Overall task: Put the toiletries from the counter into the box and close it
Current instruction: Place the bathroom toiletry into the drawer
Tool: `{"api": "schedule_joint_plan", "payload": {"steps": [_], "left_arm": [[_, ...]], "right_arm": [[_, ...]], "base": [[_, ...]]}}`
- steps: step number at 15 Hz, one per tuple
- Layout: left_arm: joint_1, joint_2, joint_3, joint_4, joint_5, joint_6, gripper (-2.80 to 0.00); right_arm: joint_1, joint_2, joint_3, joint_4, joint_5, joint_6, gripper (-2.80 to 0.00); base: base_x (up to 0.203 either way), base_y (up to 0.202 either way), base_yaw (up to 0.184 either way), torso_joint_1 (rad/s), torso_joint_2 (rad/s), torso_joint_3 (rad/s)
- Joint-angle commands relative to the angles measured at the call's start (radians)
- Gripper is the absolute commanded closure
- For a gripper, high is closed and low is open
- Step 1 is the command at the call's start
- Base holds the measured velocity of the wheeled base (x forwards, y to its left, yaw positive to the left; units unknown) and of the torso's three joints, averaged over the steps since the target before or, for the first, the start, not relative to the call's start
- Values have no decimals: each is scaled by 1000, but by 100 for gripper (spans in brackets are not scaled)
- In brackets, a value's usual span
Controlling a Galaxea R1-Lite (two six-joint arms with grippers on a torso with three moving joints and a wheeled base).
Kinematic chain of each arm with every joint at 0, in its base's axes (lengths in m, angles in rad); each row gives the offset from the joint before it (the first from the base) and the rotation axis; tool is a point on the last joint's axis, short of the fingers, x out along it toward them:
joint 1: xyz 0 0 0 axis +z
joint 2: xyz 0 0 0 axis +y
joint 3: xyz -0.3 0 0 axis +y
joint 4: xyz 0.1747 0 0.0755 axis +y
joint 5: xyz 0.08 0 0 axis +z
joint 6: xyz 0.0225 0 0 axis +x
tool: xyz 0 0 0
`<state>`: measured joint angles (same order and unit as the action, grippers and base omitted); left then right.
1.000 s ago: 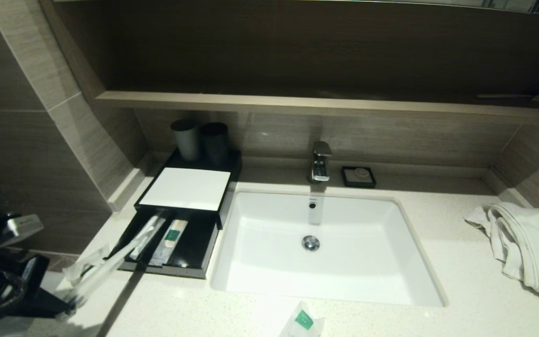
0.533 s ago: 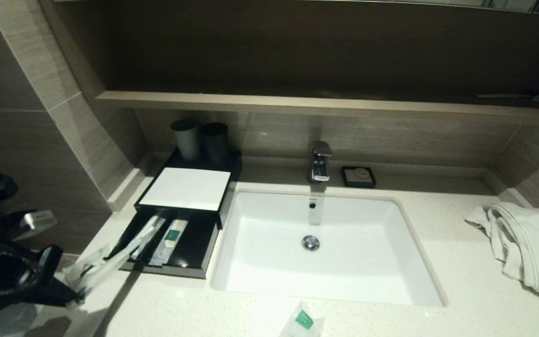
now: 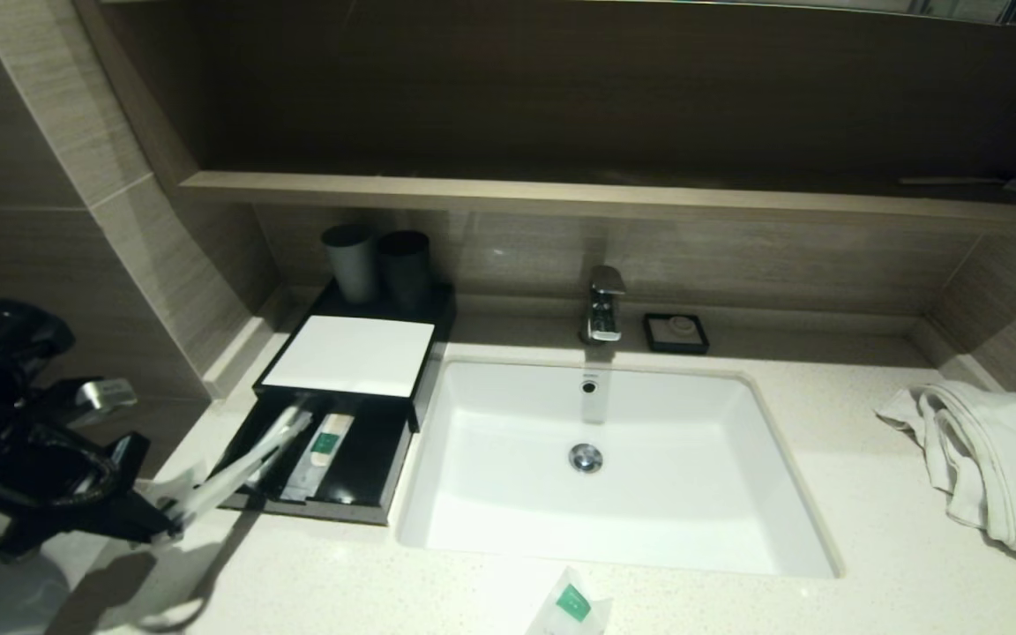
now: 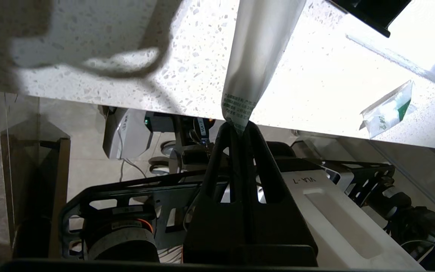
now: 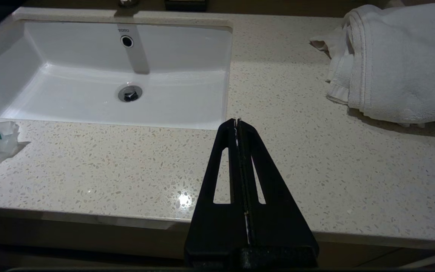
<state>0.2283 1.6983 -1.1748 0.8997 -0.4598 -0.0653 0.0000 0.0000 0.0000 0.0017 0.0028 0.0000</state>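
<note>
I see the counter [image 3: 825,529], pale and speckled, going all round the white sink [image 3: 614,476]. A white towel [image 3: 993,459] lies bunched on the counter at the far right.

The box [image 3: 349,357] sits on the counter just to the left of the sink. It is black with a flat white top, and its drawer [image 3: 323,507] is pulled out toward me. One short packet with a green mark [image 3: 323,445] lies flat inside the drawer. Two dark cups [image 3: 376,260] stand on the back of the box's top. A small black soap dish [image 3: 676,333] sits beside the tap [image 3: 603,304].

My left gripper [image 3: 175,520] is at the near left corner of the counter, in front of the drawer. Its fingers [image 4: 257,139] are pinched tight on one end of the long toothbrush pack [image 3: 235,467]. The pack slants up from the gripper, and its other end reaches over the drawer's front edge.

My right gripper [image 5: 237,121] hangs over the counter's front edge, in front of the sink, with its fingers pressed together and nothing in them.

Another small packet with a green mark [image 3: 571,604] lies on the counter in front of the sink.
</note>
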Motion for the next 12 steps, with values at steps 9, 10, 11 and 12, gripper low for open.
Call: {"api": "schedule_joint_plan", "payload": {"steps": [9, 10, 11, 12], "left_arm": [[-41, 109, -75, 2, -6, -13, 0], [-41, 110, -86, 2, -7, -25, 0], [-41, 118, -91, 2, -7, -27, 0], [-41, 125, -92, 2, -7, -25, 0]], "right_arm": [[0, 0, 0, 0, 0, 0, 0], [0, 0, 0, 0, 0, 0, 0], [0, 0, 0, 0, 0, 0, 0], [0, 0, 0, 0, 0, 0, 0]], "base": [[0, 0, 0, 0, 0, 0], [0, 0, 0, 0, 0, 0], [0, 0, 0, 0, 0, 0], [0, 0, 0, 0, 0, 0]]}}
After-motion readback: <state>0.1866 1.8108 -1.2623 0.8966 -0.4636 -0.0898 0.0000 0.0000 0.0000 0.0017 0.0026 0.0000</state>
